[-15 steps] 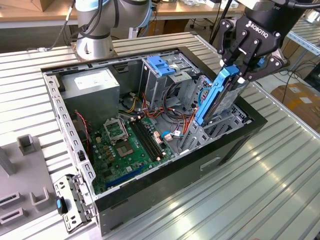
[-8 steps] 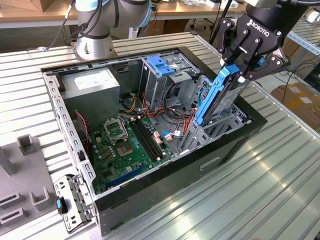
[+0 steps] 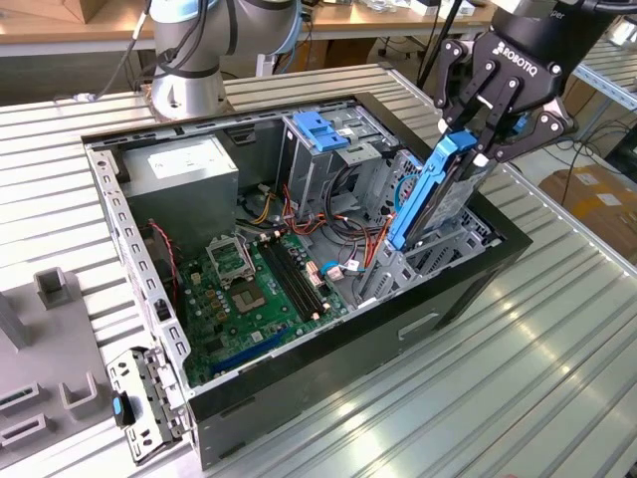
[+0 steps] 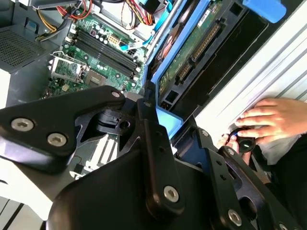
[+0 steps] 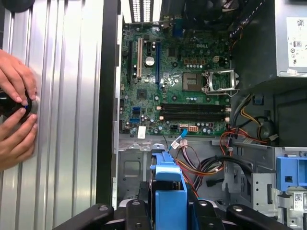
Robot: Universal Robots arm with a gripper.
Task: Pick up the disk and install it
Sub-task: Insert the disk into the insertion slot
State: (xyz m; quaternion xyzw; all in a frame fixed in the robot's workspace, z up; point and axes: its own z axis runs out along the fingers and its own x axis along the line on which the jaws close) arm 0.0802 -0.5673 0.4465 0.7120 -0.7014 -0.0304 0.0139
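The disk, a grey drive with blue side rails, hangs tilted over the open computer case, on the exterior view's right side. Its lower end dips into the metal bay there. My gripper is shut on the disk's upper end. In the second wrist view the disk's green circuit-board underside faces the camera past my black fingers. The first wrist view looks down along its blue rail between my fingers.
Inside the case are the green motherboard, a grey power-supply box, a metal cage with a blue top and loose cables. A person's hands rest on the ribbed table beside the case. The arm's base stands behind.
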